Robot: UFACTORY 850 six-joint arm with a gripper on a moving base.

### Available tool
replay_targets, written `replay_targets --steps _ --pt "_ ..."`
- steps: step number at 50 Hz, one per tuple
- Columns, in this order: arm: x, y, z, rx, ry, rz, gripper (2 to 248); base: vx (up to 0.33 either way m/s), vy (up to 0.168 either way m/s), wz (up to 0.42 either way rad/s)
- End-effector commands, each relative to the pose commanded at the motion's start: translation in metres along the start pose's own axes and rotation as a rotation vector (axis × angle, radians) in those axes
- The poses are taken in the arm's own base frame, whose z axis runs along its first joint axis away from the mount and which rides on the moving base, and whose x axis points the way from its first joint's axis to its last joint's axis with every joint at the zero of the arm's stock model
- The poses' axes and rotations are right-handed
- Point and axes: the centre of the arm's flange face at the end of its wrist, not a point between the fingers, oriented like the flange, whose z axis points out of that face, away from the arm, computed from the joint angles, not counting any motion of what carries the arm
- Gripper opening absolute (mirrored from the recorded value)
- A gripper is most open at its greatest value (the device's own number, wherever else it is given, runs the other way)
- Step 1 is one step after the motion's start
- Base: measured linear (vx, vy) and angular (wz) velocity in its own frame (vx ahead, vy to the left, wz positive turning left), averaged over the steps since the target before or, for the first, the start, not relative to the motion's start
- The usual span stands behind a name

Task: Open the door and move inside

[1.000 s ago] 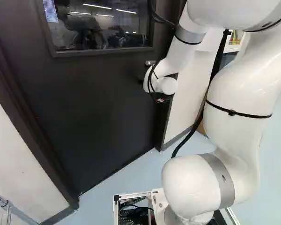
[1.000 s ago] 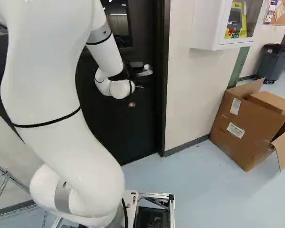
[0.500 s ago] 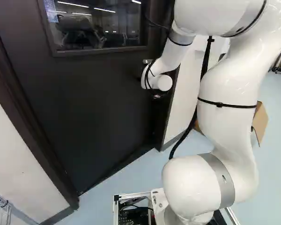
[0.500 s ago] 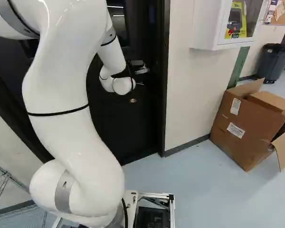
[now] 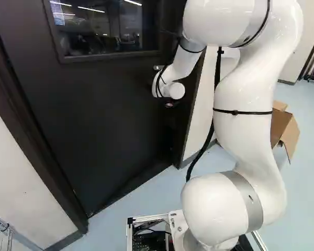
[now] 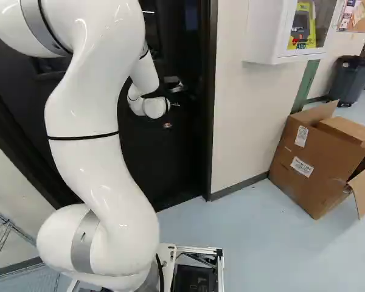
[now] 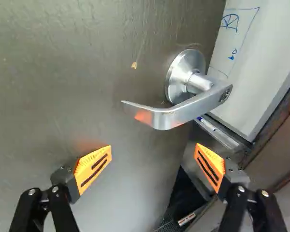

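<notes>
- Pale blue floor (image 6: 261,249) is running up to a light wall (image 6: 237,128), and a dark door frame (image 6: 210,121) is standing in that wall.
- At the centre of things, the gripper (image 5: 170,104) is facing the door, and its 2 fingers are standing wide apart, orange pads (image 7: 93,166) angling toward each other.
- The silver lever handle (image 7: 176,108) is sitting just ahead of the gap, apart from both pads, and is pointing away from the door's free edge.
- Its round base is resting against the door's face, near that free edge.
- The dark door (image 5: 99,125) is standing partly open, its window (image 5: 110,31) filling much of the upper part.
- Past the free edge, a whiteboard (image 7: 256,58) is showing blue drawn lines, and 1 marker (image 7: 208,124) is lying along its lower edge.
- The white arm (image 5: 246,104) is rising from the base and reaching toward the handle side of the door.
- To the right of the frame in the right base view, a white cabinet (image 6: 264,36) is hanging on the wall.
- Beyond it, 1 cardboard box (image 6: 316,164) is sitting on the floor with flaps spreading, and 1 grey bin (image 6: 350,79) is standing farther back.
</notes>
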Motion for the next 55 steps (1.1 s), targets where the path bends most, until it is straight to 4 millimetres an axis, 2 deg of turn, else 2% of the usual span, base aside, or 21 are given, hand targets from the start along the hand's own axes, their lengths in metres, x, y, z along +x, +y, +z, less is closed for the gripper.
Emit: replay_targets --steps 20,40,46,55 --pt "0.004 -0.023 0.035 0.036 0.021 -0.009 247 0.000 0.000 0.000" --pt "0.008 -0.033 0.074 0.048 0.048 -0.011 247 0.000 0.000 0.000" --pt "0.008 -0.037 0.073 0.054 0.048 -0.013 247 0.000 0.000 0.000" --pt "0.007 -0.040 0.059 0.060 0.037 -0.014 247 0.000 0.000 0.000"
